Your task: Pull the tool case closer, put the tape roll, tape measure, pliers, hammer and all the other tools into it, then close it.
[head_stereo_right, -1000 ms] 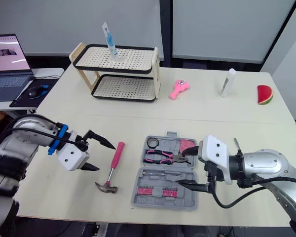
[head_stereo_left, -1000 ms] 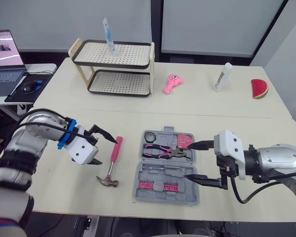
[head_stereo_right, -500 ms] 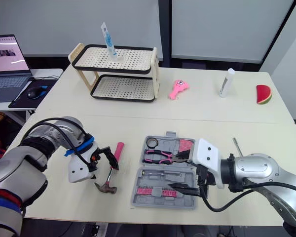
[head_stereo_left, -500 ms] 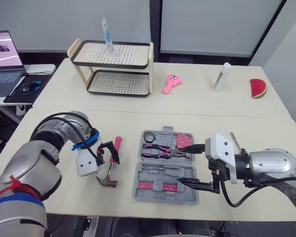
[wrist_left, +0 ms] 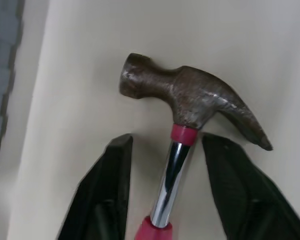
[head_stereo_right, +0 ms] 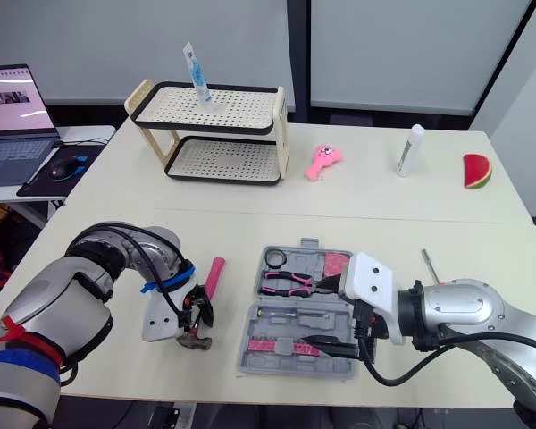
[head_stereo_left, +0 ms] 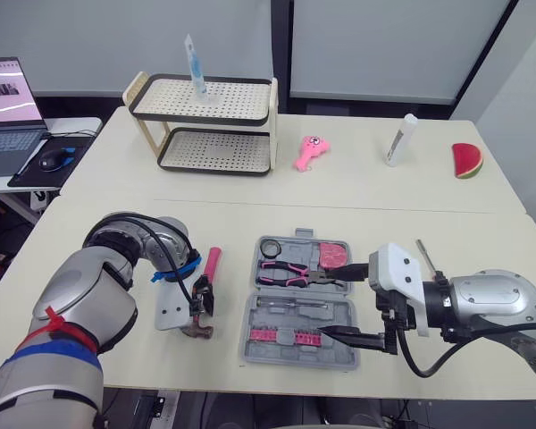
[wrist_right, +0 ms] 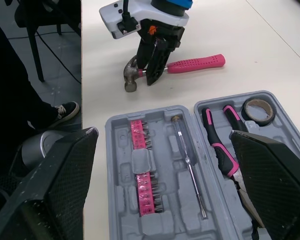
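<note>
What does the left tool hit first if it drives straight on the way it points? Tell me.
Most likely the hammer. The left tool is open and straddles the steel neck just below the head, with the table right behind it. Depth is hard to judge.

On the bench, the left gripper (head_stereo_left: 201,297) sits over the hammer (head_stereo_left: 212,264) near its head, beside the open tool case (head_stereo_left: 290,354), at whose right edge the right gripper (head_stereo_left: 347,304) spreads its fingers wide.
</note>
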Robot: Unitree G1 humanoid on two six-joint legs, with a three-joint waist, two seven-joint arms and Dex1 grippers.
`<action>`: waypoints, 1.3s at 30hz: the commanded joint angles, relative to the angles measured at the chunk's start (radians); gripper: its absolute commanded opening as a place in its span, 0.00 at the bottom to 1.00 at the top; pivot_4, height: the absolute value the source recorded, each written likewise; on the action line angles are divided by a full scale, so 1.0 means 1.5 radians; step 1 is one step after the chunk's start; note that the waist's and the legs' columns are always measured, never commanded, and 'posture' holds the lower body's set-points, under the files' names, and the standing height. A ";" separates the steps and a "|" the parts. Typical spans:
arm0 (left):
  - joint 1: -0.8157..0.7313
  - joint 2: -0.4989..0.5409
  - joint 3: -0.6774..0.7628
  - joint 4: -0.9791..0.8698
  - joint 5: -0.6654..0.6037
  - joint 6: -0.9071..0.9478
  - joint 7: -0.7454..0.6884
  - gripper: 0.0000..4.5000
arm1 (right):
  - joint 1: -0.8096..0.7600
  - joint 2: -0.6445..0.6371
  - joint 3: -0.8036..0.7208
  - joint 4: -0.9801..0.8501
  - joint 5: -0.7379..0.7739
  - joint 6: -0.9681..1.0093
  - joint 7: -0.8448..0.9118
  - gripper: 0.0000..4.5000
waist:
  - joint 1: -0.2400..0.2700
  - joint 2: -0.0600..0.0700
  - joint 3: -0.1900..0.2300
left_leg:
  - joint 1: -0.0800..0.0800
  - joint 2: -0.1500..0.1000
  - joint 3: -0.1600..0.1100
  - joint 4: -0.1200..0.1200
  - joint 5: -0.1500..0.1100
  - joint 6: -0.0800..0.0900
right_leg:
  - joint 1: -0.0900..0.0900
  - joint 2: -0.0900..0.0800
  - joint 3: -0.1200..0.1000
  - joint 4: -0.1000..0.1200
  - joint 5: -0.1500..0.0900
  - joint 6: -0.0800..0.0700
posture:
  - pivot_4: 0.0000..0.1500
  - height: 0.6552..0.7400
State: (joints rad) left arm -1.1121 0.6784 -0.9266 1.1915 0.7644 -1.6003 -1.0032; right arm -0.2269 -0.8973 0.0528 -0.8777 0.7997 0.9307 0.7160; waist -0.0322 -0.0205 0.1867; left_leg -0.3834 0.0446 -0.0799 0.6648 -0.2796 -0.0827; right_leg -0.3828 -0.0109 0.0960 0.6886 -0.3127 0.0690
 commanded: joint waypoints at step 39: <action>-0.057 0.366 -0.402 -0.285 -0.568 0.263 0.037 0.01 | -0.055 0.021 0.096 0.008 -0.077 -0.048 0.016 1.00 | -0.005 -0.002 0.000 | 0.001 0.001 0.000 0.000 0.001 0.000 | 0.001 -0.001 -0.001 0.001 0.000 0.001 | 1.00 0.94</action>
State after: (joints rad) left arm -1.2112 1.1833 -1.5920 0.8892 0.0988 -1.3591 -0.7741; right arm -0.2948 -0.8594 0.1931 -0.8554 0.6989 0.8809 0.7254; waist -0.0403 -0.0241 0.1866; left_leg -0.3823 0.0458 -0.0797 0.6651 -0.2787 -0.0822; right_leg -0.3806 -0.0124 0.0939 0.6901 -0.3122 0.0695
